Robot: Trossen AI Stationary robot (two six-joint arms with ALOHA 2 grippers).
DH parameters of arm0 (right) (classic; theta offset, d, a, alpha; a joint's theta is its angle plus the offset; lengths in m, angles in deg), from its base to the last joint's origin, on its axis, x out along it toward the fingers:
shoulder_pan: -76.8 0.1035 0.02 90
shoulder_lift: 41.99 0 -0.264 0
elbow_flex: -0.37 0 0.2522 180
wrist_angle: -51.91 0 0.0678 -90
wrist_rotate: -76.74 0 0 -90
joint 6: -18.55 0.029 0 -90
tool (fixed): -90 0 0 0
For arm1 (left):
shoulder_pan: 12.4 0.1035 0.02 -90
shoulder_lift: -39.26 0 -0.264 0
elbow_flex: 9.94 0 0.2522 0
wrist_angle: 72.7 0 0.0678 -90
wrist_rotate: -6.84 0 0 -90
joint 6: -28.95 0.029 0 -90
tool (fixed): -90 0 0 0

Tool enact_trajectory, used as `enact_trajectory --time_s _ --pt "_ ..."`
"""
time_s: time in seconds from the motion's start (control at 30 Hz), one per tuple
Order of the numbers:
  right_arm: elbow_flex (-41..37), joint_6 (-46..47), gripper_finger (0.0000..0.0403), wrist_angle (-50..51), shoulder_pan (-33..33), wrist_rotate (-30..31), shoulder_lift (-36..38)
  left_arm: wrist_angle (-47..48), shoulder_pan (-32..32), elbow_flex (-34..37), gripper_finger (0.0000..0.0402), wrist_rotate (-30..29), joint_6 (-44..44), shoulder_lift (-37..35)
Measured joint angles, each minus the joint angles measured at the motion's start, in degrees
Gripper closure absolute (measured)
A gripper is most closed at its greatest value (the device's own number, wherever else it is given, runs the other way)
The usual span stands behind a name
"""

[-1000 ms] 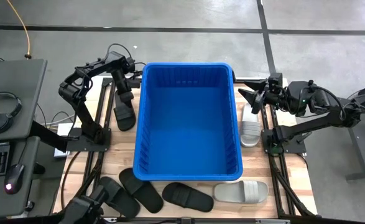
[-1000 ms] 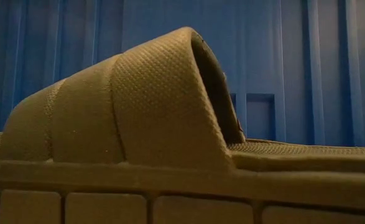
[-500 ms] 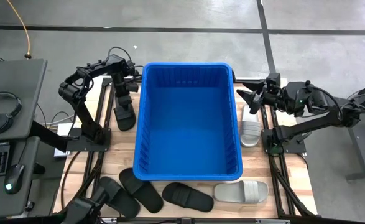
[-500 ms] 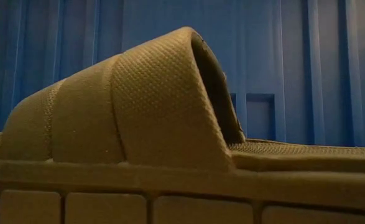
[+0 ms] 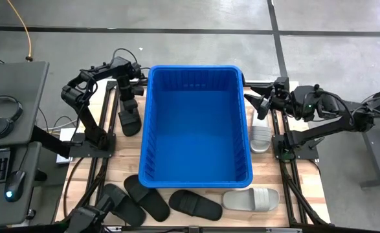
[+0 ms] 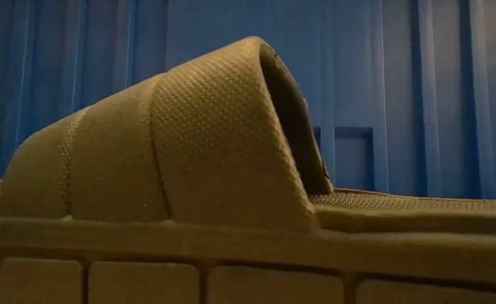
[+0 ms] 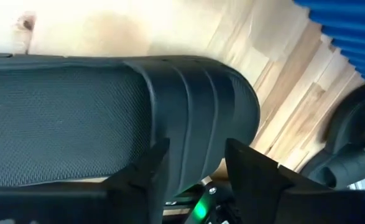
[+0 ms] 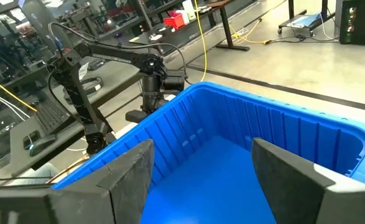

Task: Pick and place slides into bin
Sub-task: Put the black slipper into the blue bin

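Note:
A black slide (image 5: 130, 118) lies flat on its sole on the table, just left of the blue bin (image 5: 196, 67). My left gripper (image 5: 129, 98) comes down on it with the wide strap (image 7: 194, 118) between its fingers. My right gripper (image 5: 254, 97) hangs open in the air over the bin's right rim and holds nothing; the right wrist view looks into the bin (image 8: 263, 124). A light grey slide (image 5: 261, 133) lies right of the bin. My left gripper has the black slide's strap (image 7: 198, 146) between its two fingers. One finger (image 7: 151, 174) is at the strap's heel-side edge over the footbed, the other (image 7: 250, 177) on the toe side. The fingers slant down from above, and themselves hide where they meet the strap. The slide stays flat on the table.
Near the table's front edge lie three black slides (image 5: 147, 197) (image 5: 195, 204) (image 5: 120, 204) and a light grey one (image 5: 251, 199). One slide (image 6: 188, 143) fills the low view, with the bin's wall (image 6: 383, 76) behind it. A desk with headphones (image 5: 2, 116) stands to the left.
My left gripper has tipped a little steeper over the black slide; the slide lies where it was.

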Motion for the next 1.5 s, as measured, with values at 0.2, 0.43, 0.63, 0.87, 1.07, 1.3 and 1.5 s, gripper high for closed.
enact_trajectory --time_s 0.2,0.43,0.63,0.87,1.07,1.3,1.5 --pt "0.0 0.0 0.0142 0.0 0.0 0.0 0.0 -0.4 0.0 -0.4 0.0263 0.6 -0.7 0.0" --pt "0.0 -0.1 0.0142 0.0 0.0 -0.3 0.0 -3.2 -3.0 -0.4 0.0263 -3.0 -3.2 0.0" --pt "0.0 -0.1 0.0142 0.0 0.0 -1.3 0.0 -4.7 -5.7 -0.4 0.0252 -6.9 -3.6 0.0" --pt "0.0 0.4 0.0142 0.0 0.0 -2.4 0.0 -6.2 -5.6 -0.5 0.0219 -7.7 -5.0 0.0" --pt "0.0 0.8 0.0142 0.0 0.0 -2.4 0.0 -6.2 -5.1 -0.5 0.0199 -6.8 -4.8 0.0" --pt "0.0 1.8 0.0142 0.0 0.0 -2.4 0.0 -6.2 -4.1 -0.6 0.0202 -3.8 -4.7 0.0" --pt "0.0 1.8 0.0142 -0.2 0.0 -2.4 0.0 -6.2 -4.1 -0.6 0.0214 -4.6 -5.1 0.0"
